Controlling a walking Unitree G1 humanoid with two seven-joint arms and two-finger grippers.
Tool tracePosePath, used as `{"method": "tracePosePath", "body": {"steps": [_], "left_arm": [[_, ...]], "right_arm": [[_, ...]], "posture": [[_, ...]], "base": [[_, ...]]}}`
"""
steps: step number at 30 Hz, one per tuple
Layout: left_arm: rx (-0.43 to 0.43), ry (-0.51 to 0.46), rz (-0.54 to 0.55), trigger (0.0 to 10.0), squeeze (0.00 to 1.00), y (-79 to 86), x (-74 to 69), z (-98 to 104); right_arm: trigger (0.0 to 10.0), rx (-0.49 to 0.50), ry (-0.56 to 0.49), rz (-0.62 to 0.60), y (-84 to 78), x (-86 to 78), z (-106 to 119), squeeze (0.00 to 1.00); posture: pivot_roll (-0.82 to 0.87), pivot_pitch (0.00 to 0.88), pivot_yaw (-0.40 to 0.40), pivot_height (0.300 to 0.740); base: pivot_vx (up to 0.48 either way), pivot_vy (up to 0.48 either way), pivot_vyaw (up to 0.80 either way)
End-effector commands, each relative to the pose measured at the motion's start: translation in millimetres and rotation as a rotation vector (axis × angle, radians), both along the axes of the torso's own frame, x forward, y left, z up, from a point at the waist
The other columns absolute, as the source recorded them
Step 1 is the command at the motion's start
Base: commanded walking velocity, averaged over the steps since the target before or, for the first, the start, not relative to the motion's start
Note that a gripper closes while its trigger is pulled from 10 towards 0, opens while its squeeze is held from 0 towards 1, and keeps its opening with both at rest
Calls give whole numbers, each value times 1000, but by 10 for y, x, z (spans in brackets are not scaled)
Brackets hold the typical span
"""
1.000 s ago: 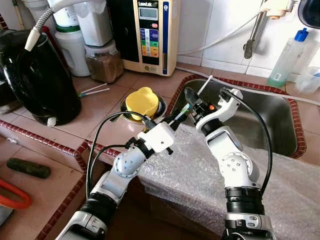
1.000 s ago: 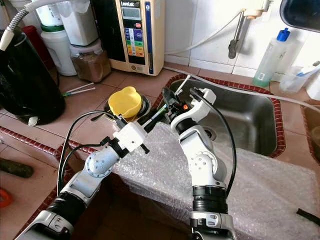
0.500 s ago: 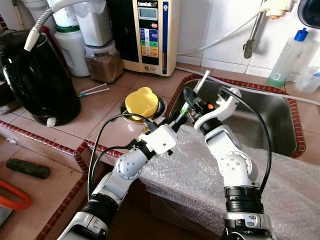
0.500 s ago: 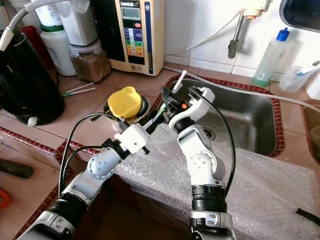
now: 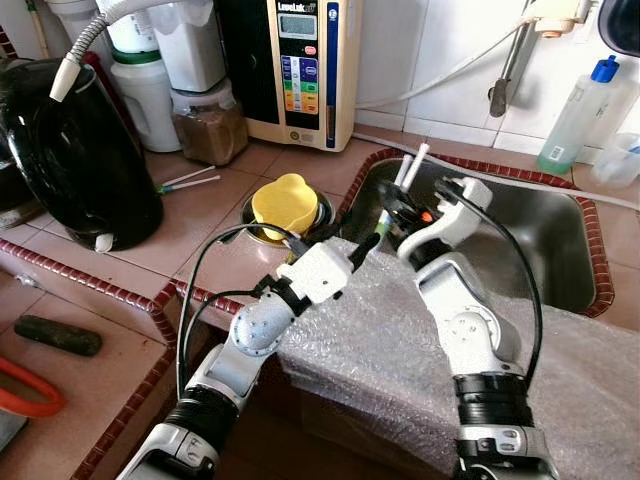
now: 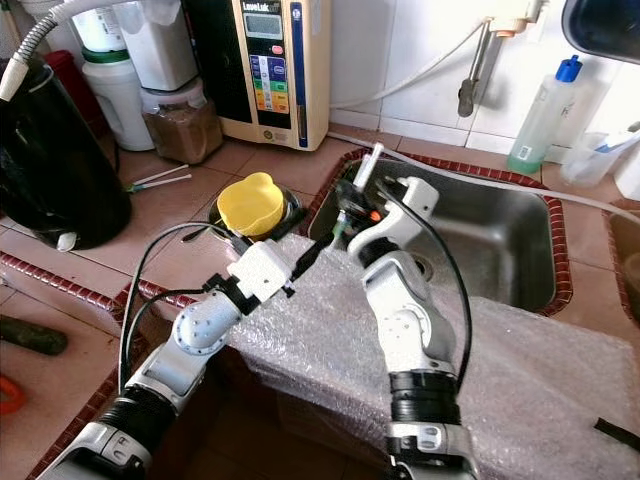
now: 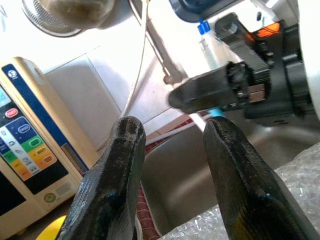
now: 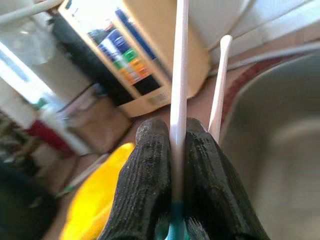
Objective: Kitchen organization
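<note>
White sticks [image 8: 179, 65], thin and pale, sit clamped between the right gripper [image 5: 392, 208]'s closed fingers over the sink [image 5: 560, 230]'s near-left corner; since a second ago that wrist has swung them up toward the wall, and the left gripper [image 7: 172, 150], fingers apart and empty, has let go, so the handover looks done; their teal lower ends show just below the right gripper's fingers, and what they are is unclear

Silver arms, black cables, black fingers [image 7: 112, 185]

White tiled wall [image 5: 440, 50] — terracotta counter [image 5: 215, 205] — steel sink [image 5: 545, 235], daylight.
</note>
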State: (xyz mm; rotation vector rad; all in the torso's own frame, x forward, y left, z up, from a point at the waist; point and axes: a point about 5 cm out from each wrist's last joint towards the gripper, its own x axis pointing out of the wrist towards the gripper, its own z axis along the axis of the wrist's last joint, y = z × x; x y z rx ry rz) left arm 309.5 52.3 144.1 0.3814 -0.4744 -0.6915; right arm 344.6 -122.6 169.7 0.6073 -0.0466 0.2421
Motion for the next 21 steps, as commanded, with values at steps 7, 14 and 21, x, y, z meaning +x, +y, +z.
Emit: {"method": "tracePosePath", "body": {"steps": [7, 14, 21], "left_arm": [[-35, 44, -77, 10000, 1000, 2, -18, 112], [10, 191, -155, 10000, 1000, 84, -63, 26], [69, 266, -178, 10000, 1000, 188, -98, -59]], "right_arm": [[0, -191, -12, -157, -221, 86, -50, 0], [0, -427, 19, -270, -506, 163, -208, 0], [0, -526, 90, -296, -672, 190, -416, 0]], "posture": [[55, 0, 44, 740], [63, 0, 45, 740], [84, 0, 44, 740]], "base": [[0, 0, 0], [0, 0, 0], [0, 0, 0]]}}
